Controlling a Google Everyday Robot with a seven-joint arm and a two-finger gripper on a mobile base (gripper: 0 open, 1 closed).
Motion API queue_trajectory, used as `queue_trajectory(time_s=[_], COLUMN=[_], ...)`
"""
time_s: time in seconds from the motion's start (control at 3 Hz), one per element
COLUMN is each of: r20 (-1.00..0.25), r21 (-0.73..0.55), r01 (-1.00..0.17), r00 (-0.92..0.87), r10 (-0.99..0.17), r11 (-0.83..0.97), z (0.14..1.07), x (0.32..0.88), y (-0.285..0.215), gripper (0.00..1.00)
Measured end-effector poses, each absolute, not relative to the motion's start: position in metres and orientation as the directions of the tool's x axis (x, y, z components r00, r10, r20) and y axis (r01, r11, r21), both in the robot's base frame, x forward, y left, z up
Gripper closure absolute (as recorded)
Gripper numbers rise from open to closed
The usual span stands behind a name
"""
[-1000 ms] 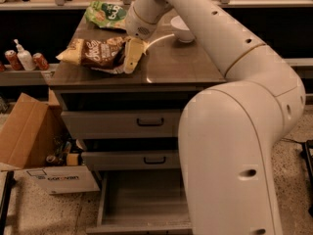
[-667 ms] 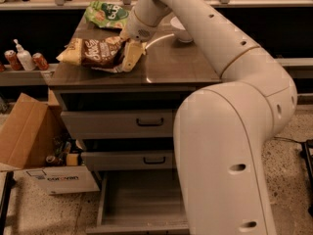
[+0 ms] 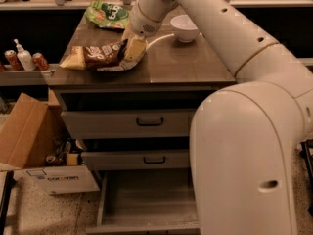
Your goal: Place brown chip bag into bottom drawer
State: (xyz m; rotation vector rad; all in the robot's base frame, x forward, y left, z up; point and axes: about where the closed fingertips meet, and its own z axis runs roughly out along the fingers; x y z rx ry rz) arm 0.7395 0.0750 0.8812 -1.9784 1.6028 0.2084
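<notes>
Not lifted since the earlier frame, the brown chip bag sits on the cabinet top, upper left, its right end clamped in the gripper; bottom drawer open below.

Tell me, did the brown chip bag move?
No. The brown bag lies just as far left of the bowl as before, on the cabinet top. The claw sits at its right end.
</notes>
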Motion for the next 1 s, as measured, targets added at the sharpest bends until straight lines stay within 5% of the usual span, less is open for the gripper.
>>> queue_trajectory(time_s=[0.33, 0.67, 1.0], r20=[-0.493, -0.578, -0.576], r21=[-0.398, -0.377, -0.377], r01=[-0.91, -0.919, -0.918], r00=[0.319, 0.334, 0.336], r10=[-0.809, -0.744, -0.745], r11=[-0.116, -0.12, -0.122], z=[0.918, 0.937, 0.936], x=[0.704, 0.643, 0.643], y=[0.059, 0.033, 0.035], gripper=[0.95, 1.0, 1.0])
